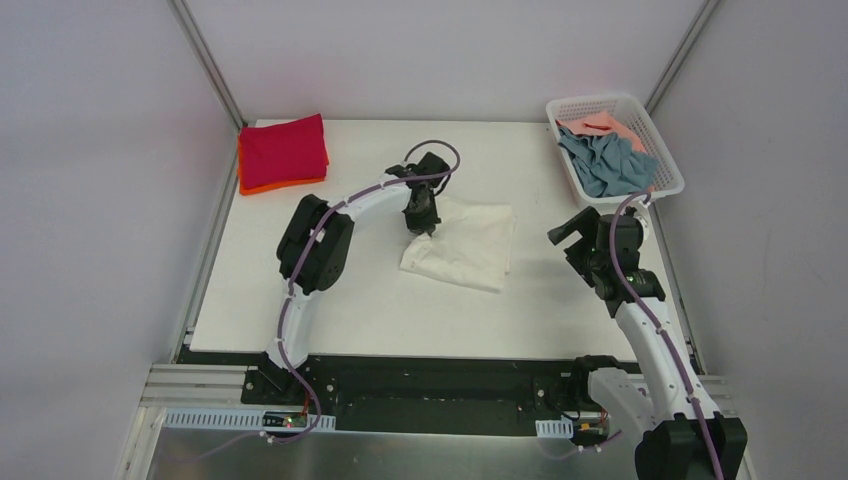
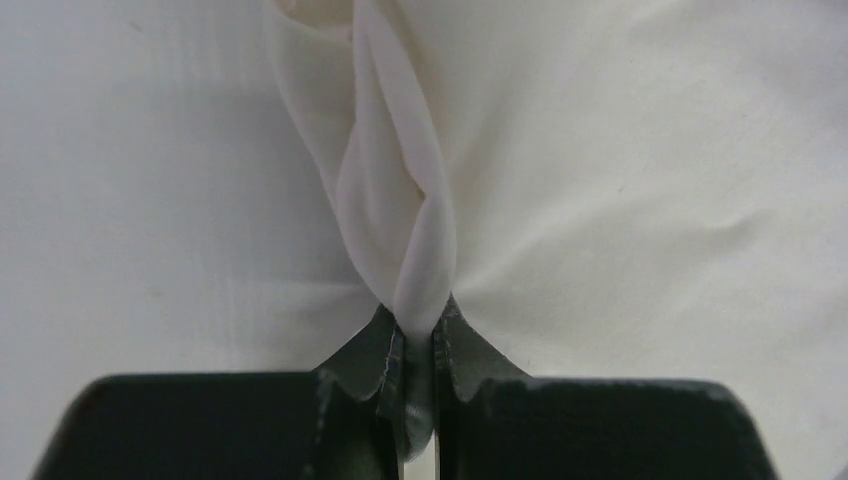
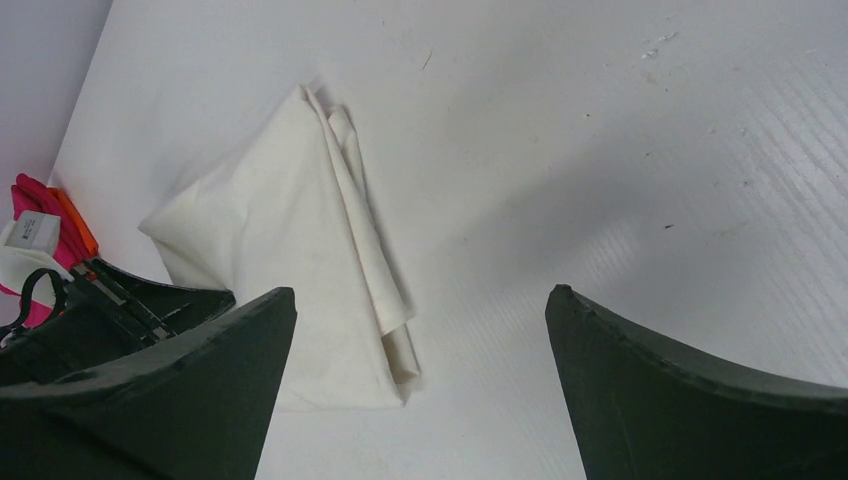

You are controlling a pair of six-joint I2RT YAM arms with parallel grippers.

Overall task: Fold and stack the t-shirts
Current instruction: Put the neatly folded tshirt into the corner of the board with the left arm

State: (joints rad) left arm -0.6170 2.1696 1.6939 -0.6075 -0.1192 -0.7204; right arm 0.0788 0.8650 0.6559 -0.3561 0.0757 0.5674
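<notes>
A cream-white t-shirt [image 1: 465, 250] lies partly folded near the middle of the white worktop [image 1: 370, 305], its layers forming a rough rectangle with a rumpled near-left corner. The left pincer [image 2: 420, 335] stands over the shirt's far-left edge, its jaws closed almost fully on a thin, twisted ridge of the cream cloth, which rises from between the fingertips in the left wrist view. To the right of the shirt and apart from it, the right pincer [image 3: 422, 292] hangs above bare worktop with its jaws spread wide, holding nothing and touching nothing. At the far-left corner of the worktop a folded crimson red t-shirt [image 1: 283, 148] sits on top of a folded orange t-shirt [image 1: 268, 186], of which only the near and left edges show. At the far-right corner a white mesh basket [image 1: 600, 101] holds a crumpled grey-blue t-shirt [image 1: 608, 165], with a salmon pink t-shirt [image 1: 600, 127] behind it against the basket's far end.
</notes>
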